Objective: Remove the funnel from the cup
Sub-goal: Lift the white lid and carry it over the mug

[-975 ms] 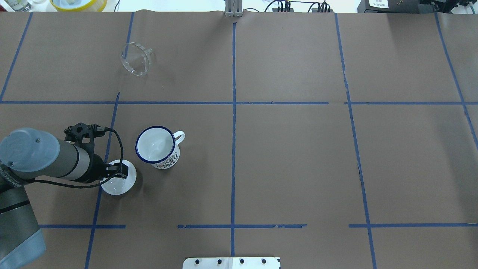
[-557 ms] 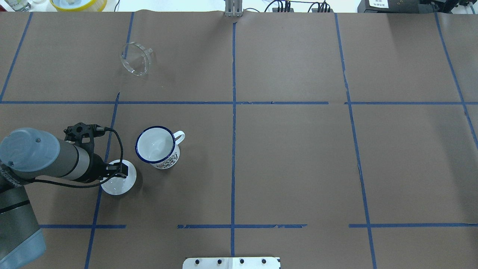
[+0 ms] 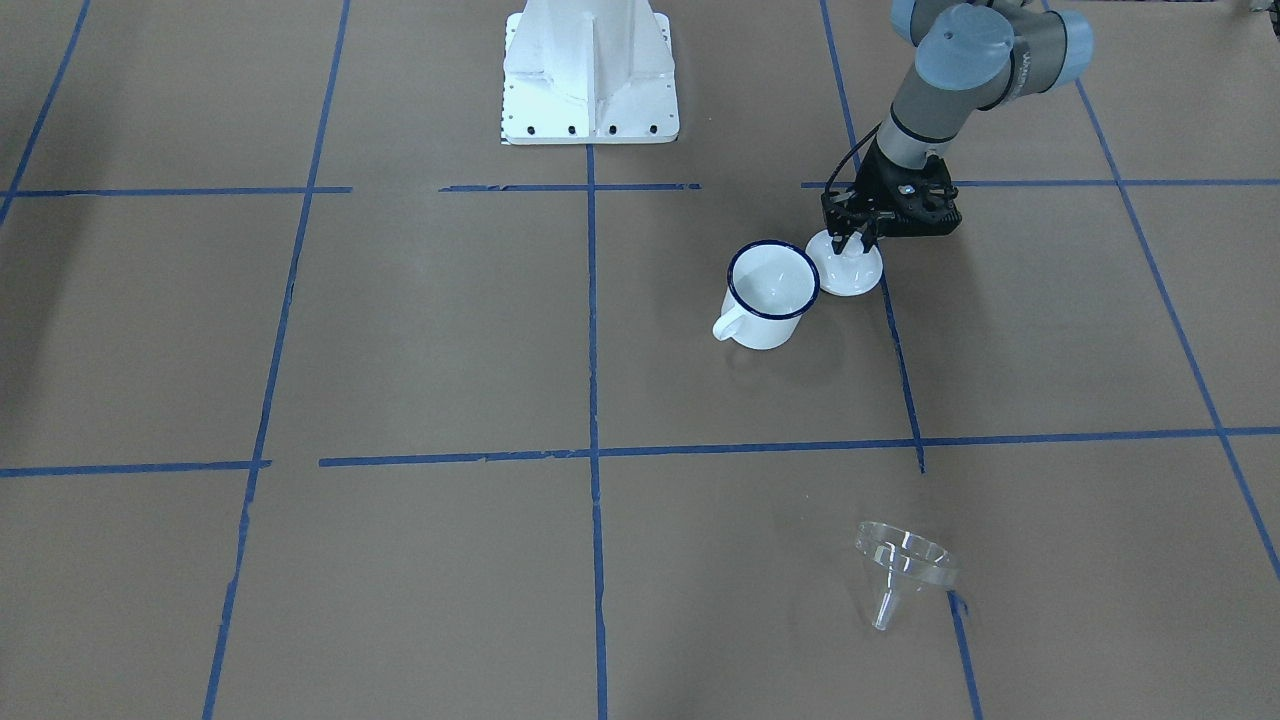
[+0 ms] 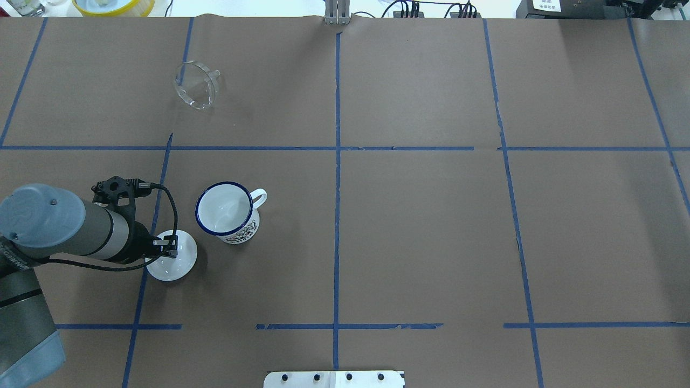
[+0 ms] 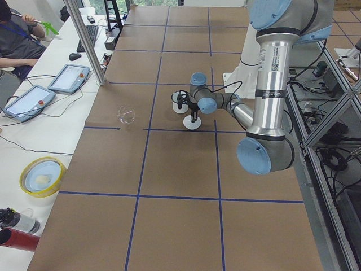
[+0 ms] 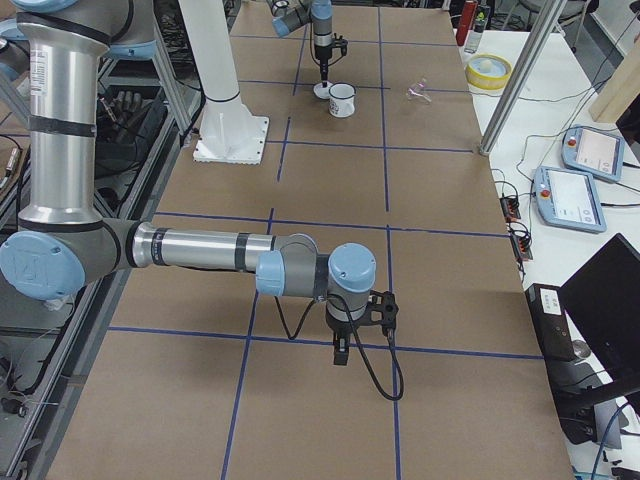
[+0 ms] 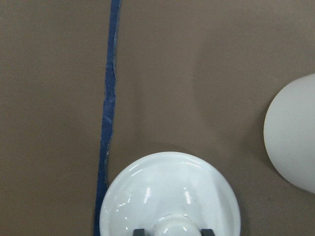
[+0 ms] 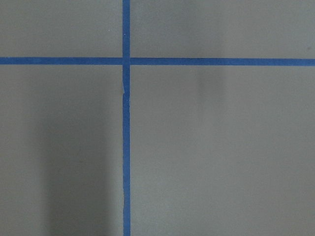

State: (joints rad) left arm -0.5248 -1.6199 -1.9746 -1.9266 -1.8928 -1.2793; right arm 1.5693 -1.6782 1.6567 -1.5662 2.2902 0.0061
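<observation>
The clear funnel lies on its side on the brown paper, far from the cup; it also shows in the front view. The white cup with a dark blue rim stands upright and empty, also in the front view. My left gripper is down over a round white lid just left of the cup, with its fingers on both sides of the knob in the left wrist view. My right gripper hangs over bare paper far away; I cannot tell if it is open or shut.
The robot's white base stands at the near table edge. Blue tape lines cross the paper. The cup's side shows at the right of the left wrist view. Tablets and a yellow bowl sit on the side bench.
The left gripper's fingers have drawn in around the lid's knob. The lid, the cup and the funnel have not moved.
</observation>
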